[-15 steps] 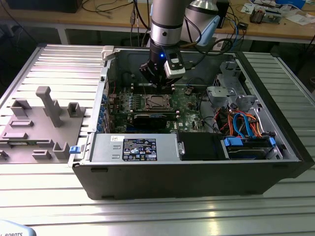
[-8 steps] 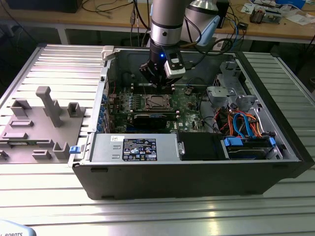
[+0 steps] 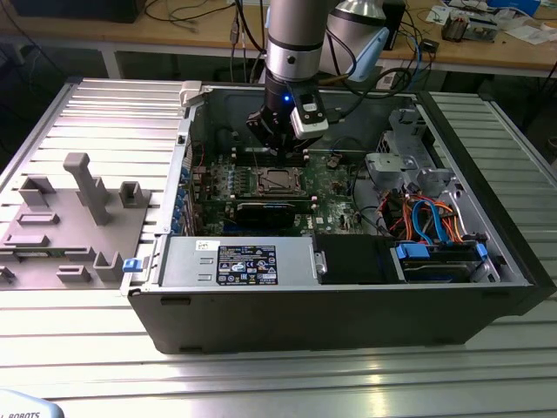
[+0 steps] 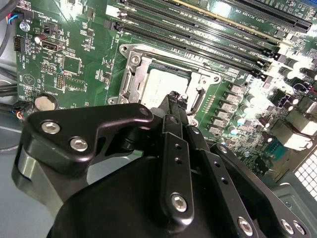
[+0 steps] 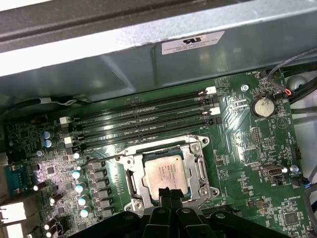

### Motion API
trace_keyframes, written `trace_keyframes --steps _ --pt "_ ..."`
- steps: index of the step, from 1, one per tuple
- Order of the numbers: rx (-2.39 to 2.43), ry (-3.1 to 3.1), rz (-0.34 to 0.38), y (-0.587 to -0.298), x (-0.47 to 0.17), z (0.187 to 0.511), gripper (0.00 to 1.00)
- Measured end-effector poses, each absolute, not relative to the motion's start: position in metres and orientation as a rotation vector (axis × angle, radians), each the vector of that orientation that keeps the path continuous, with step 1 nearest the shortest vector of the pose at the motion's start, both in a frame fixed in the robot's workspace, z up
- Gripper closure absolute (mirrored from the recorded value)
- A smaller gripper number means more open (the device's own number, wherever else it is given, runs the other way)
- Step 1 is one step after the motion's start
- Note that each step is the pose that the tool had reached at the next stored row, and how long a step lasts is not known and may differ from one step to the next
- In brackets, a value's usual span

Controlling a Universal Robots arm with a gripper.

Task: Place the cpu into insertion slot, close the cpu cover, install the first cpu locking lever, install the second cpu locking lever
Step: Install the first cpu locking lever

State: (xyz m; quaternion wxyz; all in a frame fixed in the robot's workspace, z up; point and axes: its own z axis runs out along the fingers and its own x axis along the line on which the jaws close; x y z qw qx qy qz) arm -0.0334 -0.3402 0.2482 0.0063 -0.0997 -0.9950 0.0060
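Observation:
The cpu lies flat in the insertion slot on the green board, its dull silver top showing in both wrist views. The cpu cover, a silvery frame, lies down around the chip. A thin wire lever sticks out from one side of the socket. My gripper is shut, its black fingertips together at the socket's edge, just over the rim of the cover. I see nothing between the fingers. In the exterior view the gripper hangs inside the open computer case, just behind the socket.
Long black memory slots run beside the socket, with a coin battery nearby. A power supply fills the case front, and a drive cage with cables is at the exterior view's right. A grey fixture stands outside the case.

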Motion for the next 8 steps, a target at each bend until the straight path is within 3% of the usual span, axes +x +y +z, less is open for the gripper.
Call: trace_keyframes --steps 8 --pt "-0.303 -3.114 0.019 -0.3402 -0.0334 0.2482 0.89"
